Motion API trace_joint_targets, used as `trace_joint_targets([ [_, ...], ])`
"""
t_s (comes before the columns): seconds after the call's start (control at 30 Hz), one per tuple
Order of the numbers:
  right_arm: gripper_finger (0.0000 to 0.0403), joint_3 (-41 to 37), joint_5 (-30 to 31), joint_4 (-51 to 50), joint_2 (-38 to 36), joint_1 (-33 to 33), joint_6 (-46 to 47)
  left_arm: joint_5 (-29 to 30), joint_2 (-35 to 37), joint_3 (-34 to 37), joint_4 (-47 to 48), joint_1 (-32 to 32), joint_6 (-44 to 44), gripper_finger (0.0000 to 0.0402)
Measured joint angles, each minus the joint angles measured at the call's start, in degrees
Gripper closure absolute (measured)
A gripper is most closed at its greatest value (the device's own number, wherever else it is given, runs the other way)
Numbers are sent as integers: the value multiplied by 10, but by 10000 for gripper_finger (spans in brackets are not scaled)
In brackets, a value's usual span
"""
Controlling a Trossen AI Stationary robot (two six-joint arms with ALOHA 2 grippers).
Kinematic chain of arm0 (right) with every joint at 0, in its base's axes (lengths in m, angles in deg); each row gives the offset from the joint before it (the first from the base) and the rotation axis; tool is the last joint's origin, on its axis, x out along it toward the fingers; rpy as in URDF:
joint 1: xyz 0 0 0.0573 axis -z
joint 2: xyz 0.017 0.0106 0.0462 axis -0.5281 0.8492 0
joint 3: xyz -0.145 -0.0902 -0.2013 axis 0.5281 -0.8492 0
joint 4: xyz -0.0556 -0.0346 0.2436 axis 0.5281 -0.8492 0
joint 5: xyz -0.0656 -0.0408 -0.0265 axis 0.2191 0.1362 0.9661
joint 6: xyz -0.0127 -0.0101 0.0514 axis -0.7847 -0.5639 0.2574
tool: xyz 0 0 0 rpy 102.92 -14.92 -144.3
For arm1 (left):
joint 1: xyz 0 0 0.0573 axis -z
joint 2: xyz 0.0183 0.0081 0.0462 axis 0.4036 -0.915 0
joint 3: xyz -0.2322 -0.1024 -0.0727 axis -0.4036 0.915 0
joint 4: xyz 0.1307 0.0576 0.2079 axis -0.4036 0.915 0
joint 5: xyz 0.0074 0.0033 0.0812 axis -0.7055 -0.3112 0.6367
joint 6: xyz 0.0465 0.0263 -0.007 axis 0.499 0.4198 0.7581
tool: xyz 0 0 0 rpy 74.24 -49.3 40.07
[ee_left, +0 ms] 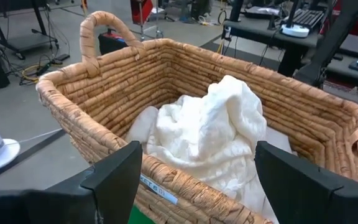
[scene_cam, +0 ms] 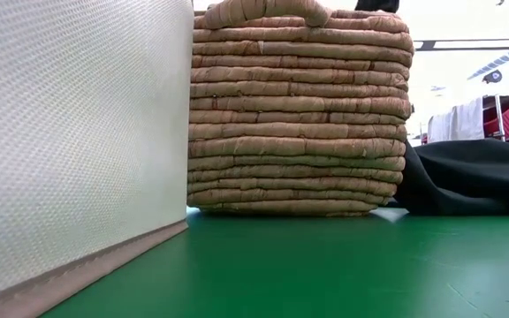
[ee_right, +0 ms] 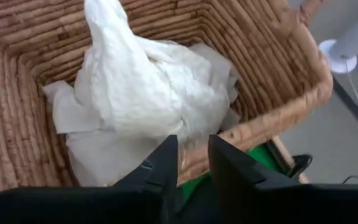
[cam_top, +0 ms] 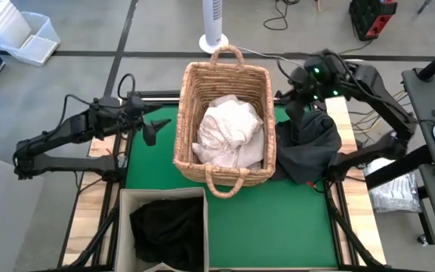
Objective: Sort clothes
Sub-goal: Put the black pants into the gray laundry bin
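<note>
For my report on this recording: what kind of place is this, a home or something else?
Probably a robotics lab or workshop, not a home: a bare grey floor with loose cables, a desk with a keyboard, and a green work table between two arms.

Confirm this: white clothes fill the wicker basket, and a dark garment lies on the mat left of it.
Wrong side. The dark garment lies right of the basket, as the high view shows. The white clothes are indeed in the basket.
</note>
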Motion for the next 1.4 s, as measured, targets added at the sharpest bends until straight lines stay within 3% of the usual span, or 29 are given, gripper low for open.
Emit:
trace_joint_targets([
  [0.2, 352, -134, 6, 33, -90, 0, 50, 0, -20, 0, 0, 0, 0, 113],
  [0.4, 351, -248, -14, 41, -147, -31, 90, 0, -33, 0, -1, 0, 0, 113],
  [0.87, 339, -422, -17, 54, -261, -142, 183, 0, -24, 0, -14, 0, 11, 113],
  [1.23, 339, -539, -15, 56, -267, -218, 218, 1, -33, 0, -30, 0, 13, 113],
  [1.4, 339, -574, -10, 96, -264, -233, 164, 1, -37, 0, -32, 0, 13, 113],
])
